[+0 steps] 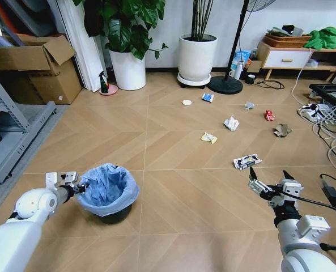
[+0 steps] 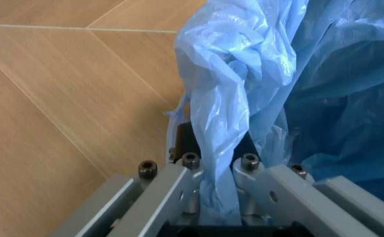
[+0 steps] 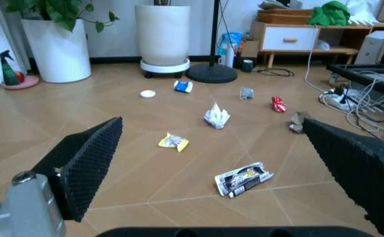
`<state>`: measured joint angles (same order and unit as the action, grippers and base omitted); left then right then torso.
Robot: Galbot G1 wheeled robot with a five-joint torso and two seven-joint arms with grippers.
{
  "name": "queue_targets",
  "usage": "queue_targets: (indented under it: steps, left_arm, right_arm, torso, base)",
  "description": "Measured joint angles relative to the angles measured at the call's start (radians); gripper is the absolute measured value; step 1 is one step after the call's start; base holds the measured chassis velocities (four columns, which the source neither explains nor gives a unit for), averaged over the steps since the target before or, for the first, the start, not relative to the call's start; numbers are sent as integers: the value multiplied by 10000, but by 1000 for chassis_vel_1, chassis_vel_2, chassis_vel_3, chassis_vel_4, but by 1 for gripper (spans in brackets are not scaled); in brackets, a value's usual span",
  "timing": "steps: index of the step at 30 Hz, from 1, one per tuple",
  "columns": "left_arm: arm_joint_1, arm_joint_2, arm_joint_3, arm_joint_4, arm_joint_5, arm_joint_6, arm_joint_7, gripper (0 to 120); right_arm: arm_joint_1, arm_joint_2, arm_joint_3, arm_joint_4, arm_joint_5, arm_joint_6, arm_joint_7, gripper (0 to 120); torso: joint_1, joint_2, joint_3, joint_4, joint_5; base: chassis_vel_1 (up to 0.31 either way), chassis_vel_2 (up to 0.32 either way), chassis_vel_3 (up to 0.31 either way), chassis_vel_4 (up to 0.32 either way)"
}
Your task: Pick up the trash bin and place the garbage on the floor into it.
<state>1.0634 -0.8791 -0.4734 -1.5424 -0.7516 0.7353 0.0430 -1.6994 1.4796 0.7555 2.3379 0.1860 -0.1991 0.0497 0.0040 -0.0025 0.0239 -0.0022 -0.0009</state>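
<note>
- The trash bin point(image 1: 108, 195), a small round black tub lined with a crinkled light-blue plastic bag point(image 2: 245, 98), stood on the floor point(image 1: 173, 147) at about 7 o'clock in the head view.
- The left gripper point(image 1: 77, 187) sat at the bin's 9 o'clock edge, its grey metal fingers point(image 2: 178, 192) pinched together on a bunched fold of the bag at the black rim.
- The right gripper point(image 1: 268, 177) hovered above the floor at about 4 o'clock, its two black ribbed pads point(image 3: 90, 163) spread wide apart with nothing between them.
- The floor was light brown wood laid in a chevron plank pattern.
- The garbage lay scattered from 1 to 4 o'clock, well apart from the bin: a flattened black-and-white carton point(image 1: 247, 161) nearest the right gripper, a crumpled yellow wrapper point(image 1: 208, 137), a white paper wad point(image 1: 231, 123), a brown paper wad point(image 1: 281, 130), a crushed red can point(image 1: 269, 115), a blue wrapper point(image 1: 207, 97) and a flat round white lid point(image 1: 186, 102).
- Two smooth white plant pots point(image 1: 197, 56) stood against the wall at 12 o'clock.
</note>
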Motion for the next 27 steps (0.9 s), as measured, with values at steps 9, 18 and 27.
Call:
queue_targets:
  steps: [9, 18, 27]
  left_arm:
    - [495, -255, -482, -676, -222, -90, -717, 0]
    - [1570, -406, -1545, -2466, -279, -25, -1406, 0]
    - [3647, -1061, -2271, -5054, -238, -4, -2727, 0]
  right_arm:
    - [65, -152, 158, 62, 269, -54, 158, 100]
    - [146, -172, 281, 140, 463, -136, 229, 100]
    - [240, -264, 335, 356, 606, -531, 260, 100]
  torso:
    - [0, 0, 0, 0, -1]
    - [-1, 0, 0, 0, 1]
    - [-2, 0, -1, 2, 0]
  base:
    - [0, 0, 0, 0]
    - [0, 0, 0, 0]
    - [0, 0, 0, 0]
